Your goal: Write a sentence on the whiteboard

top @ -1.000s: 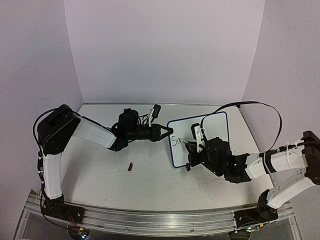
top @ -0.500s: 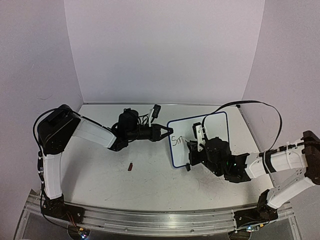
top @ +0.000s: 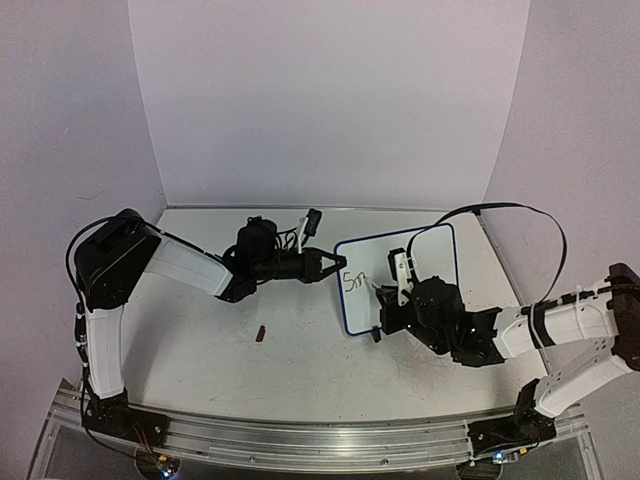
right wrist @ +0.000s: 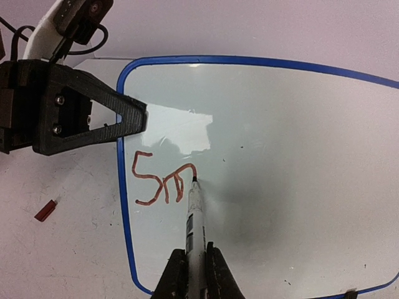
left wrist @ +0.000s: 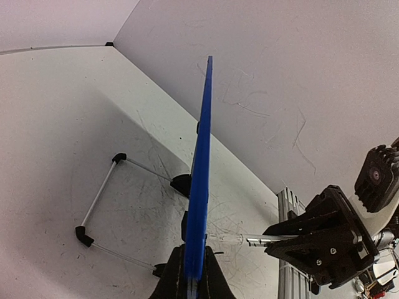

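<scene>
The whiteboard (top: pixel 430 255) stands upright on the table, white with a thin blue frame. My left gripper (top: pixel 338 264) is shut on its left edge, seen edge-on in the left wrist view as a blue strip (left wrist: pixel 201 180) between the fingers (left wrist: pixel 194 271). My right gripper (right wrist: pixel 193 265) is shut on a marker (right wrist: pixel 194 218) whose tip touches the board. The sentence (right wrist: pixel 163 179) reads "5m" in red-brown strokes near the board's left edge, and the tip rests at the end of the "m". The top view shows the right gripper (top: pixel 385 300) in front of the board.
A small red marker cap (top: pixel 261 333) lies on the table left of the board, also visible in the right wrist view (right wrist: pixel 45 210). The board's wire stand (left wrist: pixel 100 199) and black feet rest on the table behind it. White walls enclose the back and sides.
The right gripper and marker have shifted slightly right along the board, and the "m" has grown. The left arm and the board have stayed still.
</scene>
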Robot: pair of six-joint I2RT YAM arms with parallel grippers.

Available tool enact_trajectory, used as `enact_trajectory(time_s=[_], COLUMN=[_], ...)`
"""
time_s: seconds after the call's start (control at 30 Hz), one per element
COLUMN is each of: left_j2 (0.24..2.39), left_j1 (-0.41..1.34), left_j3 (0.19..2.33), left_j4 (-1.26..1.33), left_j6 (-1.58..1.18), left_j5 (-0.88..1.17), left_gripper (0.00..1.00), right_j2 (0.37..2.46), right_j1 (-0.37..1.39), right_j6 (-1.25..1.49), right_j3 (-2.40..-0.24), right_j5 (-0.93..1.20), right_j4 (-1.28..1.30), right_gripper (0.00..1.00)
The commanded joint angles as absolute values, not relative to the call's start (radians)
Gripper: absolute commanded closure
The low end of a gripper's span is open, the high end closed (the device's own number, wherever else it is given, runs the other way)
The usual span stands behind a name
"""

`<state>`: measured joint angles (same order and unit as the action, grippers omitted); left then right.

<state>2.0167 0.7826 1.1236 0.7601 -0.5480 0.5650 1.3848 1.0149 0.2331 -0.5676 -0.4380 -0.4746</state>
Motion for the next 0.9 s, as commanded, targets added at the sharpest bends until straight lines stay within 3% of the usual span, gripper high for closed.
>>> enact_trajectory(time_s=[0.0, 0.87], left_j2=[1.959, 1.947], left_j1=[0.781, 0.781], left_j3=[1.111, 1.106], left_j4=[0.745, 0.732], left_j6=[-0.549, -0.542], left_j5=[0.566, 0.564], left_gripper=[1.00, 1.00], right_j2=[1.370, 1.364], right_j1=[1.009, 1.023], right_j6=[0.255, 0.319], right_j3=[-0.553, -0.554], right_j5=[-0.422, -0.427], right_j4=[-0.433, -0.369], right_gripper=[1.00, 1.00])
